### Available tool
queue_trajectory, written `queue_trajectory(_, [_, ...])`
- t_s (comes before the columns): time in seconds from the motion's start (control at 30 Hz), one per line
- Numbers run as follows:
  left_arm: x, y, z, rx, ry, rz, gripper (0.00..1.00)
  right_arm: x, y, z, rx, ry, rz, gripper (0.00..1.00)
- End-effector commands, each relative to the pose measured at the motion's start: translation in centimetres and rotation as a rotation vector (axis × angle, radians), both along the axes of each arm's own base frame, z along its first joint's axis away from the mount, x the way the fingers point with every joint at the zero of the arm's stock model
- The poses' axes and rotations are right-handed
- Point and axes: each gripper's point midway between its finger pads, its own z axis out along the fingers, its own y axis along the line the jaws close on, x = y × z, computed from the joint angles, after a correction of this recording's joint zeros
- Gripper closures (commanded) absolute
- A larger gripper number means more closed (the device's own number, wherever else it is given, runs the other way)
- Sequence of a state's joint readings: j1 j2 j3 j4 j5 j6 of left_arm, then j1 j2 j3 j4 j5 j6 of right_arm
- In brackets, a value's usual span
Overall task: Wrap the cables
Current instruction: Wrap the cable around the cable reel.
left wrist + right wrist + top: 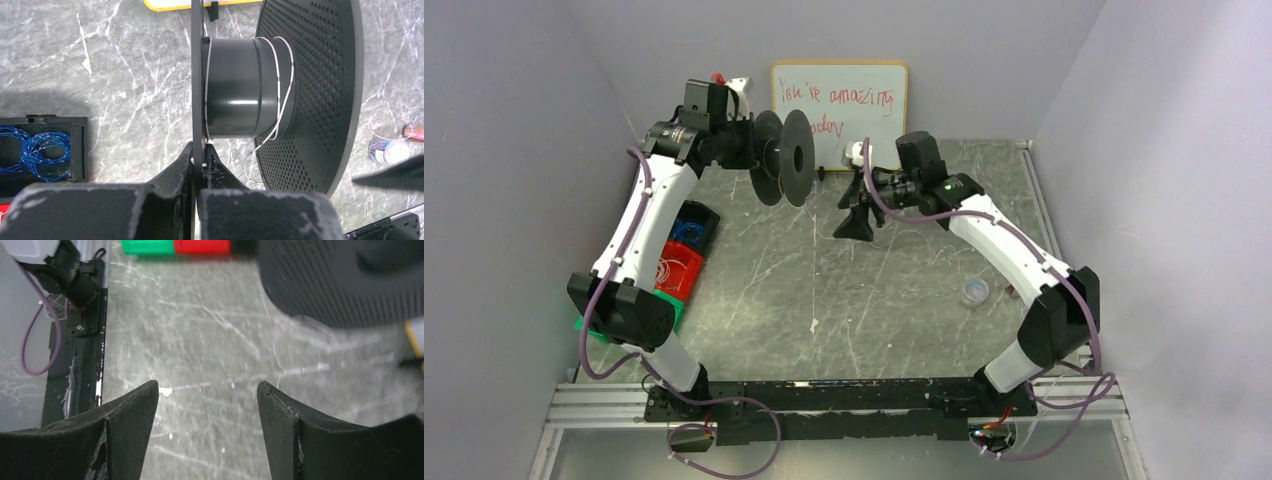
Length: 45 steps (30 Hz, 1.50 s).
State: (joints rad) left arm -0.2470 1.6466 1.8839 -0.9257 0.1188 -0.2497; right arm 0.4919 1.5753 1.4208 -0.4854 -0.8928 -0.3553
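Note:
A black two-flanged spool (784, 157) hangs above the table at the back. My left gripper (202, 159) is shut on the edge of its thin left flange (197, 75). A thin white cable (278, 85) makes a few turns round the spool's core, and its loose end (250, 165) dangles below. My right gripper (856, 228) hovers just right of the spool, fingers pointing mostly sideways. In the right wrist view this gripper (207, 390) is open with nothing between its fingers. A faint strand of cable (274, 347) hangs beyond them, under the spool's perforated flange (325, 285).
A whiteboard (839, 100) leans on the back wall. Left of the table stand a black bin of blue wire coils (692, 228), a red bin (679, 270) and a green one (586, 328). A small clear tub (974, 292) sits at the right. The arms' rail (844, 395) spans the near edge.

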Motion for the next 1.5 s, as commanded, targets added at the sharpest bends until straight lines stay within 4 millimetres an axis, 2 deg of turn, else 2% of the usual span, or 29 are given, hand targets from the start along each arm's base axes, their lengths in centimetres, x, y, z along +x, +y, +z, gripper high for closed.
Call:
queue_trajectory(0.0, [0.2, -0.6, 4.9, -0.067, -0.152, -0.013, 0.98, -0.8, 3.2, 4.1, 0.078, -0.277, 0.095, 0.24])
queue_trajectory(0.2, [0.0, -1.2, 5.1, -0.092, -0.143, -0.025, 0.98, 1.6, 4.8, 2.0, 0.019, -0.335, 0.0, 0.24])
queue_trajectory(0.33, [-0.1, -1.1, 6.2, -0.098, -0.169, -0.024, 0.98, 3.0, 5.2, 0.1, -0.023, -0.271, -0.062, 0.22])
queue_trajectory(0.47, [-0.4, -1.1, 7.3, -0.106, -0.194, -0.025, 0.98, 4.0, 5.1, -2.4, -0.051, -0.214, -0.127, 0.22])
queue_trajectory(0.67, [-0.9, -1.1, 7.9, -0.115, -0.205, -0.031, 0.98, 4.7, 5.3, -5.3, -0.078, -0.181, -0.152, 0.22])
queue_trajectory(0.93, [-1.2, -1.3, 8.3, -0.135, -0.208, -0.039, 0.98, 6.7, 5.9, -6.9, -0.097, -0.196, -0.186, 0.24])
queue_trajectory(1.0, [-1.3, -1.4, 8.5, -0.141, -0.208, -0.044, 0.98, 7.0, 6.2, -7.4, -0.105, -0.184, -0.187, 0.29])
queue_trajectory(1.03, [-1.3, -1.4, 8.5, -0.142, -0.209, -0.043, 0.98, 7.1, 6.3, -7.6, -0.109, -0.179, -0.184, 0.37])
queue_trajectory(1.07, [-1.4, -1.4, 8.6, -0.145, -0.211, -0.041, 0.98, 7.2, 6.3, -7.8, -0.117, -0.175, -0.184, 0.48])
queue_trajectory(1.1, [-1.4, -1.3, 8.7, -0.147, -0.212, -0.039, 0.98, 7.3, 6.1, -8.1, -0.128, -0.167, -0.183, 0.77])
queue_trajectory(1.13, [-1.4, -1.0, 8.9, -0.15, -0.215, -0.033, 0.98, 7.3, 5.9, -8.2, -0.136, -0.159, -0.185, 0.95])
queue_trajectory(1.17, [-1.4, -0.7, 9.0, -0.152, -0.217, -0.024, 0.98, 7.4, 5.5, -8.5, -0.146, -0.145, -0.192, 1.0])
queue_trajectory(1.33, [-1.2, 1.9, 10.9, -0.194, -0.246, 0.03, 0.98, 7.7, 1.6, -10.4, -0.172, -0.058, -0.268, 1.0])
queue_trajectory(1.47, [-1.3, 3.1, 12.2, -0.206, -0.272, 0.055, 0.98, 8.5, -2.0, -12.0, -0.183, 0.037, -0.336, 1.0])
